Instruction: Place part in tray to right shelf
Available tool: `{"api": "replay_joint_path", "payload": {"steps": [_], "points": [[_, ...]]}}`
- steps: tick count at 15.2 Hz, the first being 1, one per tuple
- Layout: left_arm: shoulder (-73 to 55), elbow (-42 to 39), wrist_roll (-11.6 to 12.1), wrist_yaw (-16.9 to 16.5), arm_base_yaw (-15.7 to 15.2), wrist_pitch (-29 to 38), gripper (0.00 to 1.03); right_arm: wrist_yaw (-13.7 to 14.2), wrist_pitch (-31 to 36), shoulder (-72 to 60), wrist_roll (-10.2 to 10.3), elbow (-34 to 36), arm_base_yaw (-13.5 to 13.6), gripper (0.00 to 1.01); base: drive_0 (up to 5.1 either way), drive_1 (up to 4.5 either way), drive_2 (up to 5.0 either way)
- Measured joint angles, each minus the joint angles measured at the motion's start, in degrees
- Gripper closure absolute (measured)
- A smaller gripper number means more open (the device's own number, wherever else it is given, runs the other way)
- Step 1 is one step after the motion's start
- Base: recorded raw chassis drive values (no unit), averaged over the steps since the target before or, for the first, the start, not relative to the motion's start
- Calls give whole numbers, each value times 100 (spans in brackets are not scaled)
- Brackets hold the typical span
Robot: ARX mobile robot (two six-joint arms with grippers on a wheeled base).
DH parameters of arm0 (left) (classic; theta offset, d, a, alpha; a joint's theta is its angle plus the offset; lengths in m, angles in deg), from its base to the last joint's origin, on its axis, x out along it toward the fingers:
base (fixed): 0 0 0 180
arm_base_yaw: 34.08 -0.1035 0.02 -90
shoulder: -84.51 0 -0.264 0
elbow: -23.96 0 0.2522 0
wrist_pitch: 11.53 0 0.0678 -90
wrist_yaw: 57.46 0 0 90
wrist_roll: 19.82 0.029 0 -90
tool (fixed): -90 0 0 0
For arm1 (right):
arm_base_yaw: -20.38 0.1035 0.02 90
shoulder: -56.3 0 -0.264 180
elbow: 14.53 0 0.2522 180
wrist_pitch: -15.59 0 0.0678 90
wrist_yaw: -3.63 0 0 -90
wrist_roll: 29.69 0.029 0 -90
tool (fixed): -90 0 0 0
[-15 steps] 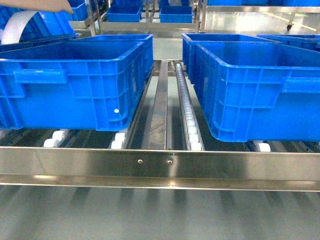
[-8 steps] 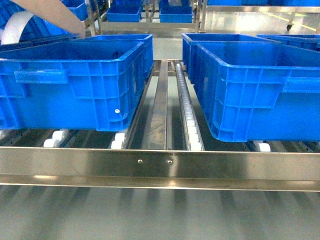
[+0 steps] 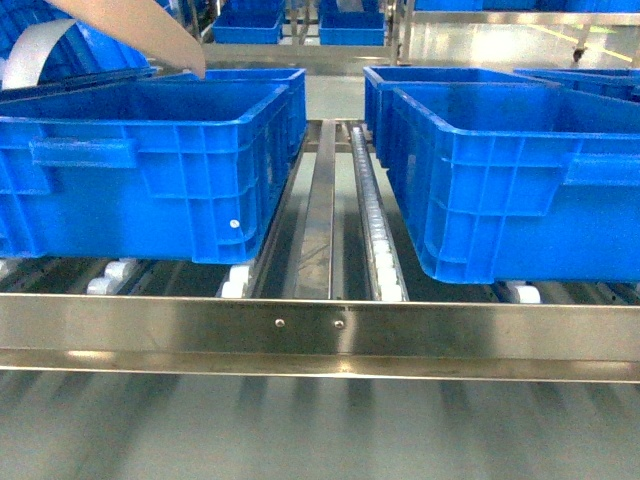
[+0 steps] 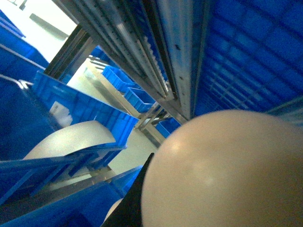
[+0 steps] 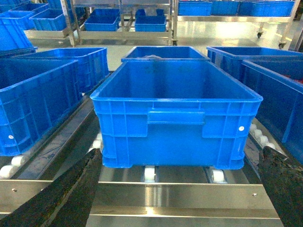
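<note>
Right gripper (image 5: 181, 150): two dark fingers (image 5: 71, 189) at the bottom corners of the right wrist view, spread wide, nothing between them. It sits low in front of the right shelf (image 5: 175, 191), facing the handle side of a blue crate (image 5: 175, 113). That crate rests on white rollers (image 5: 149, 174) just behind the steel front rail. There are narrow open lanes on both sides of it, then a neighbour crate (image 5: 38, 104) on the left and another (image 5: 279, 90) on the right, cut off by the frame. The head view shows an open centre gap between the left crate (image 3: 140, 160) and the right crate (image 3: 510, 180). A bare steel divider (image 3: 320, 220) and one roller lane (image 3: 375, 230) run back through it, and the front rail (image 3: 320, 325) spans the full width. The left gripper cannot be made out. The left wrist view is blocked at lower right by a blurred beige rounded surface that matches the tray (image 4: 222, 170); a dark wedge (image 4: 135, 198) beside it is unclear, so the grip state cannot be told. Behind it are tilted shelf rails and crates, and a white curved sheet (image 4: 71, 139). A beige shape (image 3: 150, 30) enters the head view at top left over the left crate's rear rim; whether it is the tray or an arm cannot be told. The part cannot be seen in any view.
</note>
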Motion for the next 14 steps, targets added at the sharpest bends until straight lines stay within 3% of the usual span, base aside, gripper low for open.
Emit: {"api": "replay_joint_path", "payload": {"steps": [1, 2, 3, 4, 5, 6, 7, 8, 9, 11, 13, 14], "points": [[142, -313, -501, -129, -190, -4, 90, 0, 0, 0, 0, 0, 0, 3, 0, 0, 0], [190, -343, -669, -256, -308, -273, 90, 0, -2, 0, 0, 0, 0, 3, 0, 0, 0], [474, -415, -264, -1268, -481, -1294, 90, -2, 2, 0, 0, 0, 0, 3, 0, 0, 0], [1016, -944, 114, -2124, -520, -1633, 90, 0, -2, 0, 0, 0, 0, 3, 0, 0, 0], [1587, -1504, 852, -2855, -435, -1427, 90, 0, 0, 0, 0, 0, 0, 3, 0, 0, 0], [2142, -2184, 1886, -3338, -260, -1091, 90, -2, 4, 0, 0, 0, 0, 3, 0, 0, 0], [2448, -2745, 2457, -3456, -136, -713, 90, 0, 0, 0, 0, 0, 0, 3, 0, 0, 0], [2647, -3161, 2645, -3495, -136, -487, 90, 0, 0, 2, 0, 0, -2, 3, 0, 0, 0], [2949, -3812, 2636, -3512, -195, -175, 90, 0, 2, 0, 0, 0, -2, 3, 0, 0, 0], [3814, -5320, 3077, -3497, -219, 323, 90, -2, 2, 0, 0, 0, 0, 3, 0, 0, 0], [4321, -6011, 3220, -3491, -225, 426, 90, 0, 0, 0, 0, 0, 0, 3, 0, 0, 0], [4446, -6308, 3226, -3436, -227, 26, 90, 0, 2, 0, 0, 0, 0, 3, 0, 0, 0]]}}
